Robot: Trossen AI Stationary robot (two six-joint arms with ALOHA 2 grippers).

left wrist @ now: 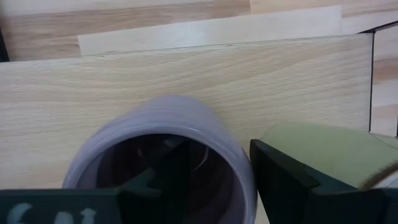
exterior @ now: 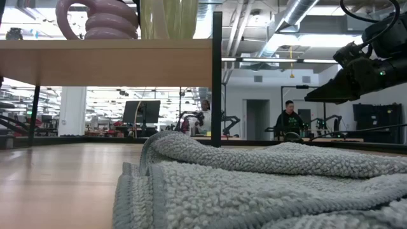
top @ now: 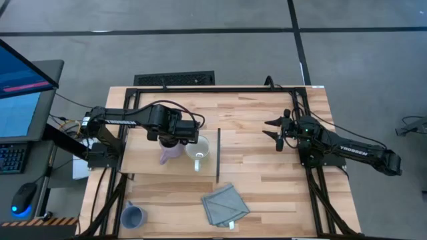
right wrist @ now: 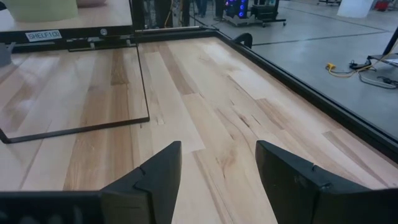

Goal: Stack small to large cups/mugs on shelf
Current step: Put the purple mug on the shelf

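The purple mug [top: 168, 155] stands upright on the shelf [top: 140, 163], with the green mug [top: 199, 152] beside it near the dark upright panel [top: 218, 155]. Both also show in the low view, purple [exterior: 105, 19] and green [exterior: 168, 18]. My left gripper [top: 179, 140] is over the purple mug [left wrist: 186, 118], open, one finger inside it and one outside. The blue-grey mug [top: 132, 216] stands on the table near the front left corner. My right gripper [top: 275, 131] hangs open and empty over the table's right half. My left gripper comes from above and straddles the purple mug's wall [left wrist: 245, 168] on the side nearest the green mug. One finger [left wrist: 171, 174] is inside, clear of the wall. The outer finger [left wrist: 280, 174] lies close against the wall; I cannot tell whether it touches. The mug rests on the shelf.
A grey-blue cloth [top: 225, 205] lies crumpled on the table in front of the shelf and fills the low view's foreground [exterior: 267, 184]. The shelf board [exterior: 108, 62] stands raised above the tabletop. Bare wood [right wrist: 205, 106] lies under my right gripper [right wrist: 217, 168].
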